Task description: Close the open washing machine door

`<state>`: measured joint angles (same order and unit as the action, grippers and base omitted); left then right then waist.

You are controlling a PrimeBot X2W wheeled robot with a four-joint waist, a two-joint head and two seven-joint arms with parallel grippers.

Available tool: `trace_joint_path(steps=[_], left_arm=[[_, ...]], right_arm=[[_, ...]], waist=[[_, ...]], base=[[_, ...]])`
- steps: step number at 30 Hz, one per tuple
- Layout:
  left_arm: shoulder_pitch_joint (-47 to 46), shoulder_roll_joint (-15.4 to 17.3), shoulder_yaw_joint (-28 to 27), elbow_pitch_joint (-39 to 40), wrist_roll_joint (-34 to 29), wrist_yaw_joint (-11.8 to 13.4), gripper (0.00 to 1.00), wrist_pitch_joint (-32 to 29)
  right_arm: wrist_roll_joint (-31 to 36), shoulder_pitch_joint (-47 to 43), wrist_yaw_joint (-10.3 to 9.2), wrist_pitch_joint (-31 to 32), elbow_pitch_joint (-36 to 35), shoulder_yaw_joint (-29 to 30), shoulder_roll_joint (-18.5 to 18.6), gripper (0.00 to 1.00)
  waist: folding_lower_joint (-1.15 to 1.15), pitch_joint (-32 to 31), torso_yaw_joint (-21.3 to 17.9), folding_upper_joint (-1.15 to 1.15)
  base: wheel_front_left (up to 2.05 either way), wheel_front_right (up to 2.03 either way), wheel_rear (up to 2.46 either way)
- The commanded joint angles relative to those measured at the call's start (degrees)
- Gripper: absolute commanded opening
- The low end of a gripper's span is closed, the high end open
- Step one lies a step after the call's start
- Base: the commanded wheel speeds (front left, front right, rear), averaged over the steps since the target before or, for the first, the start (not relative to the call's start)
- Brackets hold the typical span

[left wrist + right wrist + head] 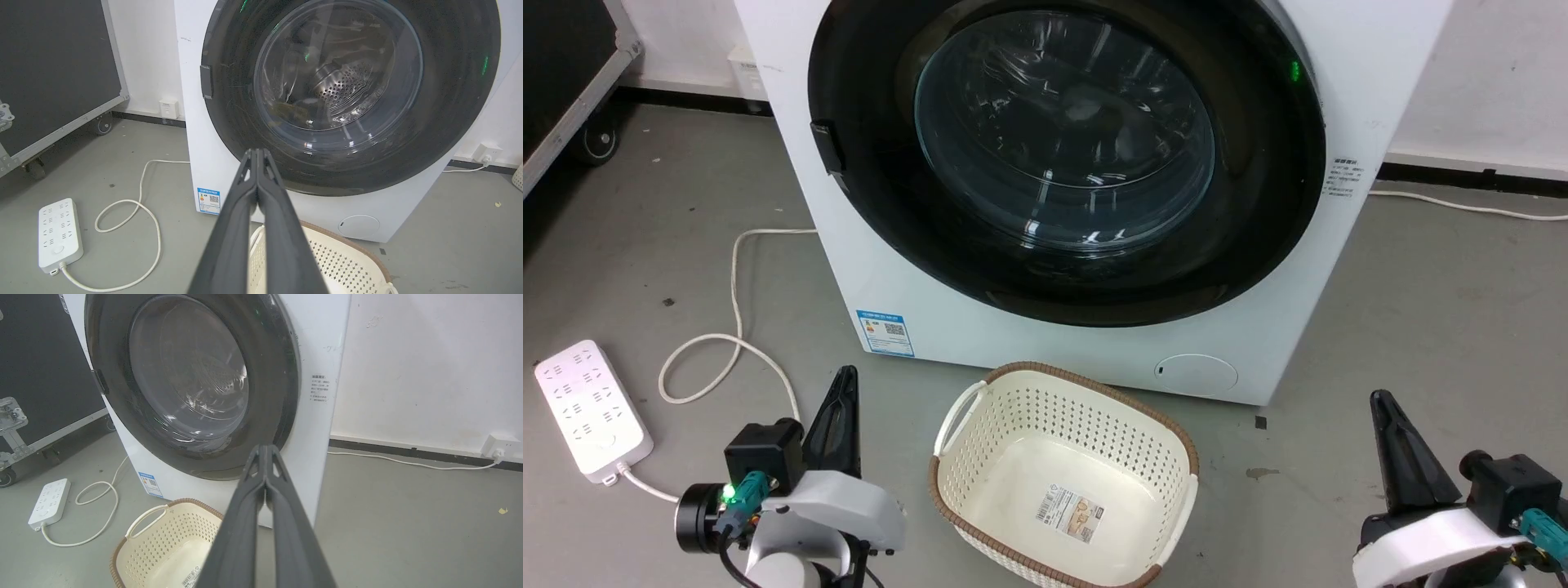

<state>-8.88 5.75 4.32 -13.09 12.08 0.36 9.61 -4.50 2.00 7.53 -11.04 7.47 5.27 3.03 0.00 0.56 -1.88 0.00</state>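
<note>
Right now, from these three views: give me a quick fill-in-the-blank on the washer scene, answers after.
1. The washing machine door lies flush on the front of the washing machine, so it is already ____.
2. The left gripper and right gripper each have their fingers pressed ____, holding nothing.
3. The laundry basket stands on the floor directly in ____ of the machine.
4. The power strip lies on the robot's ____ side.

Missing words: closed; together; front; left.

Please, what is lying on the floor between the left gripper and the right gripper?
In the head view, the cream laundry basket lies between the left gripper and the right gripper.
</note>
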Motion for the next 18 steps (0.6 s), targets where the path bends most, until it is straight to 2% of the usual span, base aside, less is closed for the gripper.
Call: trace_joint_path(steps=[1,18], left_arm=[[1.09,-0.33,-0.31,0.56,-0.69,-0.08,0.00,-0.31],[2.53,-0.80,-1.05,2.88,-2.80,-0.13,0.00,-2.03]], right_arm=[[0.35,-0.51,-0.01,0.44,-0.52,-0.19,-0.04,0.00],[1.11,-0.79,-0.02,2.40,-1.80,-1.13,-0.06,0.00]], waist=[[0.00,-0.01,0.02,0.00],[0.00,-0.11,0.37,0.00]], base=[[0.00,0.00,0.00],[0.00,0.00,0.00]])
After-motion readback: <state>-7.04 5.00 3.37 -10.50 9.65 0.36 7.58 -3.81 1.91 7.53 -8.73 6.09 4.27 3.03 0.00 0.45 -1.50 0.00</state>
